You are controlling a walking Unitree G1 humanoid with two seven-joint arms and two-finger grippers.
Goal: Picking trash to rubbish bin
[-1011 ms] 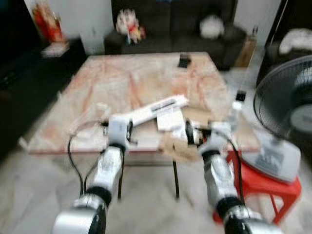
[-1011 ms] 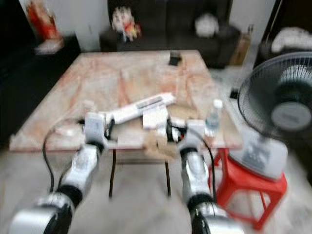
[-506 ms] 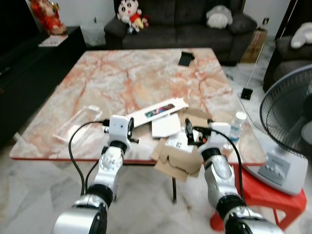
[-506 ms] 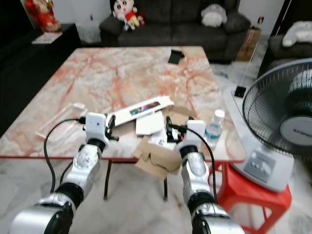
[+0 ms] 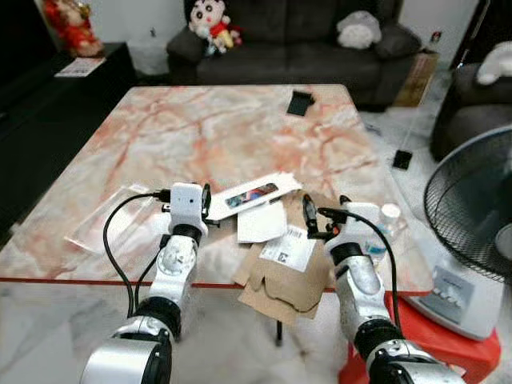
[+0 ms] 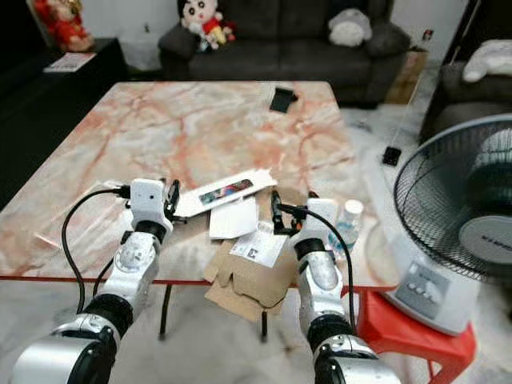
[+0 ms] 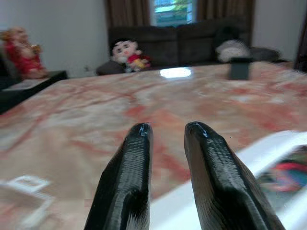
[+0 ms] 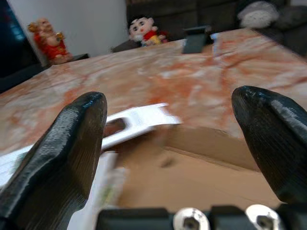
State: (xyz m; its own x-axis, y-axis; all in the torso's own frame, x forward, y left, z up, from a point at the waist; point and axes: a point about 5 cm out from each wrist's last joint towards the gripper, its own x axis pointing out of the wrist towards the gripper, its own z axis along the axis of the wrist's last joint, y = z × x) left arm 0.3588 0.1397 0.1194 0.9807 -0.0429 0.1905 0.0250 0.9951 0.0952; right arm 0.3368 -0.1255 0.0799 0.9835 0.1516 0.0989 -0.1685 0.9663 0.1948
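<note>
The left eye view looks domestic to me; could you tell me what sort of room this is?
Most likely a home living room: a dark sofa holding a plush doll stands behind a marble-topped table, with a standing fan beside it.

**Silver arms, black fingers**

The robot has 2 silver jointed arms with black bands, white wrist blocks and looping black cables. The left gripper [image 7: 165, 134] and right gripper [image 8: 175, 124] each carry 2 textured black fingers; silver screws show below.

On the marble table [image 5: 200, 128]: one flattened cardboard box [image 5: 290, 268], one long white carton [image 5: 252, 194], one white paper sheet [image 5: 261, 222], one clear plastic tray [image 5: 112, 222], one black wallet-like item [image 5: 302, 102].
</note>
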